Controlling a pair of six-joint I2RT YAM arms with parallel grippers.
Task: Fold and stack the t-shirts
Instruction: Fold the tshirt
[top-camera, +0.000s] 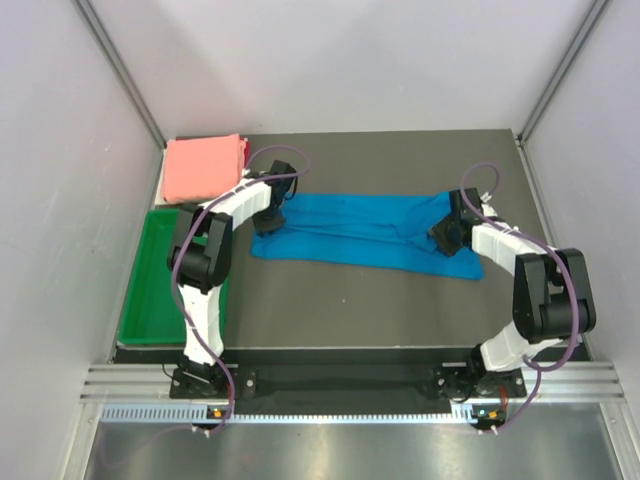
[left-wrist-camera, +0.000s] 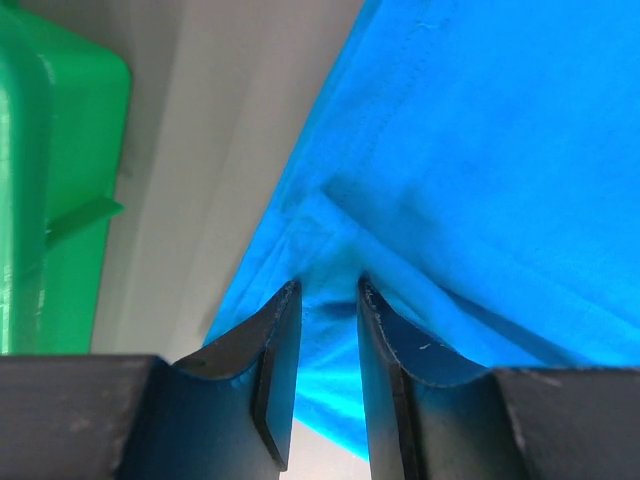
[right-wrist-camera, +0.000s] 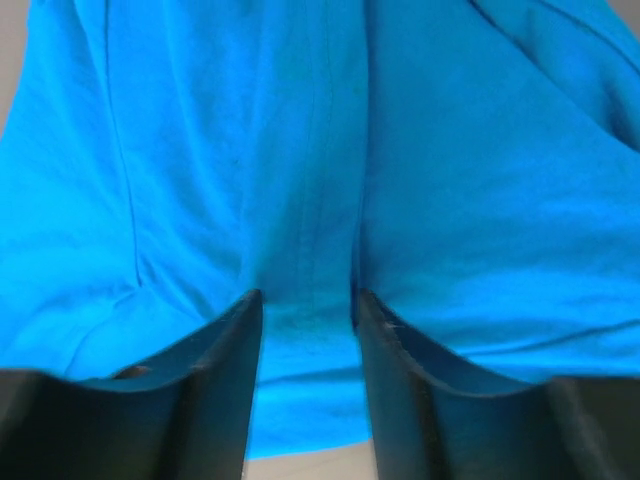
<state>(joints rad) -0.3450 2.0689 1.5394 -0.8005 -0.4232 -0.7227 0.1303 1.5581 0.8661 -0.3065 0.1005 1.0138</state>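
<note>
Closest to the lens in the left wrist view, the left tool shows two dark fingers standing close together, part open over the blue t-shirt at the shirt's corner. This view shows that corner lying on the grey worktop, with the rounded corner of the green tray off to the left of the shirt.

In the right wrist view, the right tool has its fingers set a little wider. A raised ridge of the blue t-shirt, with a seam running along it, fills the gap between them, and this tool is closing on the cloth. Blue fabric covers nearly the whole picture.

Only the overhead view shows the whole layout. The blue t-shirt lies across the middle of the worktop as a long, narrow band, with one tool at its left end and the other at its right end. The pink t-shirt sits as a neat folded square beyond and to the left of the blue shirt's left end. The green tray lies to the left of the blue shirt and nearer the arm bases. The left arm reaches across the tray's right side. Both shirts lie outside the tray.
</note>
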